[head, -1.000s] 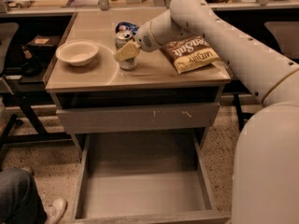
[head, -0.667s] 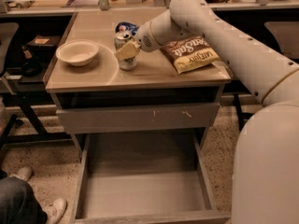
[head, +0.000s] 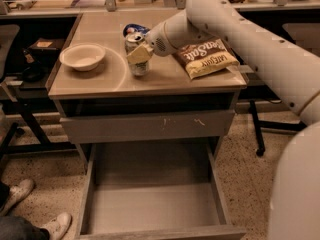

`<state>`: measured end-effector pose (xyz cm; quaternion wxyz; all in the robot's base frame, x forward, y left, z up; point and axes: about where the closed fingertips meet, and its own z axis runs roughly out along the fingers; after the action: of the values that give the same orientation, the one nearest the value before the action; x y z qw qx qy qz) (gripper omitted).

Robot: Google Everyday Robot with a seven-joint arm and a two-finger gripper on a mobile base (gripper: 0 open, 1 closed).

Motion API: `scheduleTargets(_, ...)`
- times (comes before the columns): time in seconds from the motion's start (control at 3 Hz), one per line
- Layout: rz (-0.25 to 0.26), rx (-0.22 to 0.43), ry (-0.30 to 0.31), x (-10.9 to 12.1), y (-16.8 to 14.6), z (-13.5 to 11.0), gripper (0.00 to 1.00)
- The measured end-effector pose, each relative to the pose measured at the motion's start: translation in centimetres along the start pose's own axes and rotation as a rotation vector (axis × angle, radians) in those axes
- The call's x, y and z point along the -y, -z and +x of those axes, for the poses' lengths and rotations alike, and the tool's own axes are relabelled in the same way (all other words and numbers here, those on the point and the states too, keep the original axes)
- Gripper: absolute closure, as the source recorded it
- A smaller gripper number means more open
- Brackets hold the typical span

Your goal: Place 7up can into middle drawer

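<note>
The 7up can (head: 135, 55), pale and silvery with a shiny top, stands upright on the wooden tabletop (head: 100, 81) near its middle. My gripper (head: 140, 54) reaches in from the right and is closed around the can's side, with a yellowish finger pad (head: 141, 52) across its front. The can's base looks to be resting on the tabletop. The middle drawer (head: 150, 204) is pulled out wide open below the table, with a bare grey floor and low side walls.
A white bowl (head: 82, 57) sits to the left of the can. A chips bag (head: 207, 58) lies to its right, and a dark blue can (head: 132, 29) lies on its side just behind. A closed drawer front with white scratches (head: 150, 126) is above the open drawer. A person's shoes (head: 57, 225) are at bottom left.
My gripper and the can have moved slightly to the right. The person's leg at bottom left has shifted down, leaving the shoes showing.
</note>
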<state>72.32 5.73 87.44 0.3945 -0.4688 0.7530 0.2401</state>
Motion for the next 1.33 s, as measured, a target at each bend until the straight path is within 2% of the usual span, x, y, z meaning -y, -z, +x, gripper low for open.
scheduleTargets(0.33,0.093,0.020,-0.012,-3.0,6.1,-0.5,1.00)
scheduleTargets(0.67,0.190,0.016,-0.039,-7.1,12.1,0.4,1.00)
scheduleTargets(1.0,0.259,-0.004,-0.104,-11.1,15.8,3.2,1.00)
scheduleTargets(1.33,0.269,-0.027,-0.114,-11.7,16.3,4.6,1.00)
